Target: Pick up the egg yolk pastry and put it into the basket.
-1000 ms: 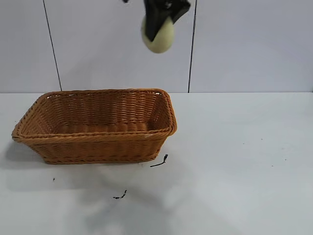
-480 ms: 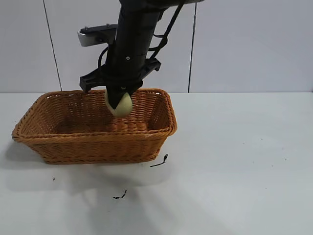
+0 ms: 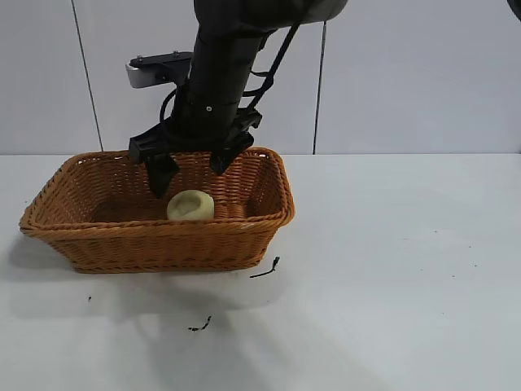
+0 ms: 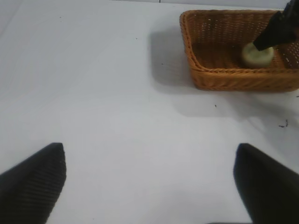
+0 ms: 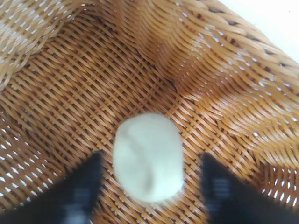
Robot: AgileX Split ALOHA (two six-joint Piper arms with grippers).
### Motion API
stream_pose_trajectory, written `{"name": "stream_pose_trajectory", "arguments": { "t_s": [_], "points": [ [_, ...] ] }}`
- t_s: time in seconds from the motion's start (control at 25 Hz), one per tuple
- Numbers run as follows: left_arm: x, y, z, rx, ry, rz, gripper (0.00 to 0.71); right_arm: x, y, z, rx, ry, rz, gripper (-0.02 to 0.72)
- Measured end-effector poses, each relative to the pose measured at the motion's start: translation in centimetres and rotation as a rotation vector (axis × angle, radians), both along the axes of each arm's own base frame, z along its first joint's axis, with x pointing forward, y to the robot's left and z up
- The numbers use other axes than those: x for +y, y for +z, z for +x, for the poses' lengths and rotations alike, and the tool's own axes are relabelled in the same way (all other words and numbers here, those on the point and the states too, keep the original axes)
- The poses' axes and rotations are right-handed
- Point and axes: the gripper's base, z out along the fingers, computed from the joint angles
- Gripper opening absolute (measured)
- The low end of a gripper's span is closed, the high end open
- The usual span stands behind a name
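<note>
The right claw (image 3: 191,169) is spread wide over the egg yolk pastry (image 3: 190,205) in the basket (image 3: 155,238), & may bump it lifting out.

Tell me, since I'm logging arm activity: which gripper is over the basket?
The right gripper, open above the egg yolk pastry in the basket; the left gripper hovers over bare table.

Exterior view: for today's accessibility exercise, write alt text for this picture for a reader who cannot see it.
A pale egg yolk pastry lies inside an orange-brown wicker basket on a white table. The black right gripper hangs just above it with its fingers spread open, not touching it. A few small dark scraps lie on the table in front of the basket.
</note>
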Motion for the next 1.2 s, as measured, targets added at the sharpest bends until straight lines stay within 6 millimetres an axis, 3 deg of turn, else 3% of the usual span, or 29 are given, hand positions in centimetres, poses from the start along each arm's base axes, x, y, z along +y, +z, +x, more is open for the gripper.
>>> {"name": "stream_pose_trajectory", "arguments": {
  "t_s": [0.08,0.28,0.44,0.56,0.6,0.8,0.84,0.88,1.0,1.2],
  "points": [
    [0.0,0.0,0.0,0.000,0.000,0.000,0.696,-0.2,1.2,-0.2,-0.003,0.003,-0.008,0.684],
    [0.0,0.0,0.0,0.000,0.000,0.000,0.696,-1.6,6.0,-0.3,-0.041,-0.009,-0.009,0.694],
    [0.0,0.0,0.0,0.000,0.000,0.000,0.696,-4.7,8.9,1.5,-0.084,-0.081,0.018,0.693],
    [0.0,0.0,0.0,0.000,0.000,0.000,0.696,-8.6,9.6,3.5,-0.086,-0.165,0.014,0.693],
    [0.0,0.0,0.0,0.000,0.000,0.000,0.696,-8.6,9.6,3.5,-0.086,-0.165,0.014,0.693],
    [0.0,0.0,0.0,0.000,0.000,0.000,0.696,-17.0,9.4,6.5,-0.060,-0.338,-0.008,0.693],
    [0.0,0.0,0.0,0.000,0.000,0.000,0.696,-20.8,9.4,7.4,-0.053,-0.416,-0.013,0.693],
    [0.0,0.0,0.0,0.000,0.000,0.000,0.696,-22.6,9.3,7.7,-0.045,-0.450,-0.017,0.693],
    [0.0,0.0,0.0,0.000,0.000,0.000,0.696,-26.8,9.2,8.0,-0.020,-0.534,-0.028,0.693],
    [0.0,0.0,0.0,0.000,0.000,0.000,0.696,-31.3,8.9,7.7,0.050,-0.623,-0.049,0.693]
  ]
}}
